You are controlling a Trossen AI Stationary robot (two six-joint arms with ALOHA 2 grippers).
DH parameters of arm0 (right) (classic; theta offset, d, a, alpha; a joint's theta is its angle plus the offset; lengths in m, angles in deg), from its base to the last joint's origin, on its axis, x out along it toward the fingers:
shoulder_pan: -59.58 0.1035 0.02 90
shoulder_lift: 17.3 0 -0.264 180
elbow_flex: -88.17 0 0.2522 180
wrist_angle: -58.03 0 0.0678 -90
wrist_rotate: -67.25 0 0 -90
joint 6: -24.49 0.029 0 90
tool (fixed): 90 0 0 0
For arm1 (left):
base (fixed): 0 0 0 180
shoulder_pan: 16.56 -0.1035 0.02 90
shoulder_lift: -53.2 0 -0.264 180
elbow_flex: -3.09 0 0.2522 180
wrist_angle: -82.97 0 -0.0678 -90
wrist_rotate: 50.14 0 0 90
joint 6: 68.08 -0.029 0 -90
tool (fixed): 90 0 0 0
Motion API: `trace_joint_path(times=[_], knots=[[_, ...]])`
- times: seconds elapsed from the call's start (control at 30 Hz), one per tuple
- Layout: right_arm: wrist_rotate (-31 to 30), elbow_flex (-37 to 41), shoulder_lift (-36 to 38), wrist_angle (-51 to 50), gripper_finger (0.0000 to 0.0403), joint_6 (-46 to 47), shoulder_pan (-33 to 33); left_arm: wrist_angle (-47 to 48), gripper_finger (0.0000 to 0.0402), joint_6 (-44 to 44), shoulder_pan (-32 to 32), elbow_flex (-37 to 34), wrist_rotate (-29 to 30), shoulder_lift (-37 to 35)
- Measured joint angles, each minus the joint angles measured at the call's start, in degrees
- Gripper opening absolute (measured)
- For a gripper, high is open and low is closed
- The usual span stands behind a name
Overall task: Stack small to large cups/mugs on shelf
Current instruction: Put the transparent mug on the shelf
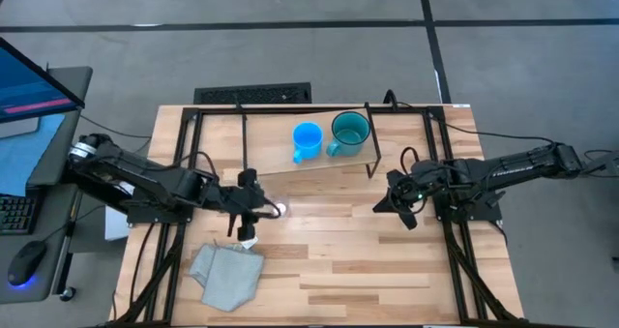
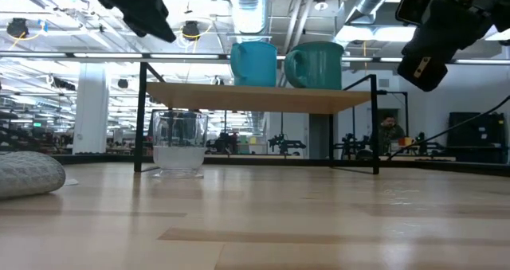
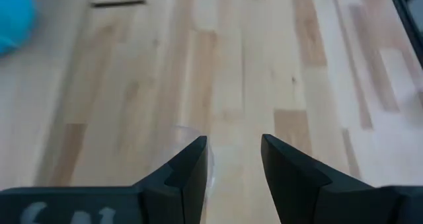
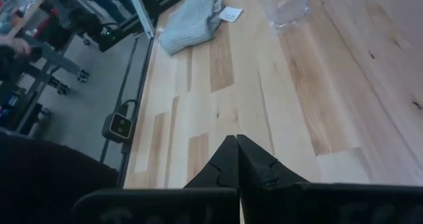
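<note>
As seen from above, three vessels are present: one clear glass cup (image 1: 279, 210) on the desk (image 1: 338, 260), and two mugs on the shelf (image 1: 290, 134), a bright blue mug (image 1: 307, 139) with a teal mug (image 1: 349, 131) just beside it on its right. One grey cloth (image 1: 228, 275) lies on the desk near the front left. One shelf stands at the back of the desk on thin black legs.

Hard to make out: the glass cup is transparent and barely shows from above; the level view shows it (image 2: 178, 143) upright on the desk in front of the left end of the shelf. The left wrist view shows the glass only as a faint rim (image 3: 192, 135).

Arm pose: the left gripper (image 1: 253, 212) reaches in from the left, just beside the glass cup, its fingers (image 3: 188, 164) open and holding nothing. The right gripper (image 1: 395, 200) sits over the right half of the desk, well apart from all vessels, its fingers (image 4: 228, 161) closed together on nothing.
</note>
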Motion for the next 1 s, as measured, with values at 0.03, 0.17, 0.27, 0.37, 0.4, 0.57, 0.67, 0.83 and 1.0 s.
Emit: trace_joint_path(times=[0.03, 0.17, 0.27, 0.37, 0.4, 0.57, 0.67, 0.83, 1.0], knots=[[-0.1, 0.0, 0.0, 0.2, 0.0012, 0.3, 0.0, 0.3, 0.0135, -0.9, 0.0, 0.0, -0.6, 0.5], [-0.1, 0.0, 0.0, 0.4, 0.0012, 0.4, 0.0, 1.1, 0.0135, -6.5, 0.0, 0.0, -0.5, 2.8], [-0.2, 0.0, 0.0, 0.4, 0.0012, 0.6, 0.0, 1.4, 0.0135, -10.1, -0.2, 0.0, -0.3, 5.0], [-0.4, 0.0, 0.0, 0.6, 0.0012, 1.9, 0.0, 2.1, 0.0135, -11.9, -0.8, 0.0, -0.4, 7.5], [-0.4, 0.0, 0.0, 0.7, 0.0012, 1.9, 0.0, 2.4, 0.0135, -12.5, -1.0, 0.0, -0.5, 8.2], [-0.4, 0.0, 0.0, 0.8, 0.0012, 2.0, 0.0, 3.0, 0.0135, -14.8, -2.2, 0.0, -1.3, 12.3], [-0.4, 0.0, 0.0, 0.8, 0.0012, 2.0, 0.0, 3.0, 0.0135, -14.6, -3.0, 0.0, -2.6, 14.4], [-0.4, 0.0, 0.0, 0.8, 0.0012, 2.0, 0.0, 3.5, 0.0135, -15.6, -4.0, 0.0, -2.5, 15.8], [-0.4, 0.0, 0.0, 0.8, 0.0012, 2.0, 0.0, 3.7, 0.0135, -15.8, -5.7, 0.0, -2.9, 15.7]])
